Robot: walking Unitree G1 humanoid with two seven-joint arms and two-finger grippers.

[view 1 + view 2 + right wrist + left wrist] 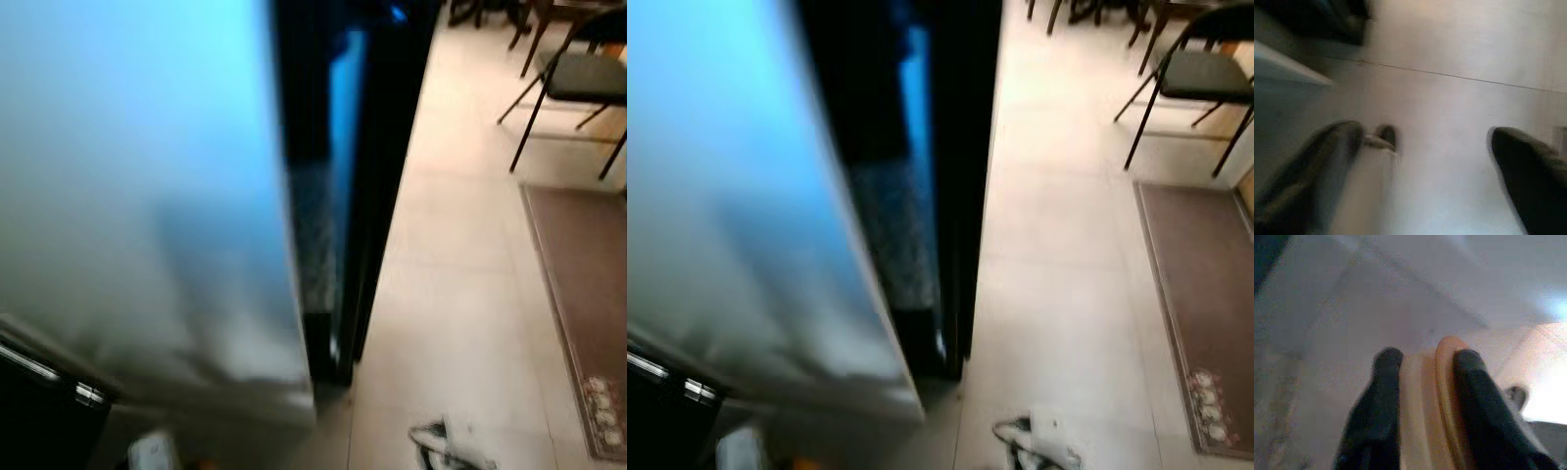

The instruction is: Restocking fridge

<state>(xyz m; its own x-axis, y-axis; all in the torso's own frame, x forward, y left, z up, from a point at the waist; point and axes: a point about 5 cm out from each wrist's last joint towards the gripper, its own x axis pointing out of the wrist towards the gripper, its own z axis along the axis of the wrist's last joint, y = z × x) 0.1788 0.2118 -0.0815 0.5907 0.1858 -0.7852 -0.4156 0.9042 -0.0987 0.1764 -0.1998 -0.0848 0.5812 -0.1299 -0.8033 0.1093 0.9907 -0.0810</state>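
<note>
The fridge stands close on my left, its pale door face glowing blue-white, with a dark edge and gap on its right side. The picture is blurred. In the left wrist view my left gripper is shut on a pale orange container with a darker orange rim, held in front of a pale surface. My right gripper is open above the tiled floor, with nothing between its fingers.
A silver handle shows low on the left. Pale tiled floor runs along the fridge's right. A brown rug lies at the right edge and a black chair stands beyond it. A white and black object sits at the bottom.
</note>
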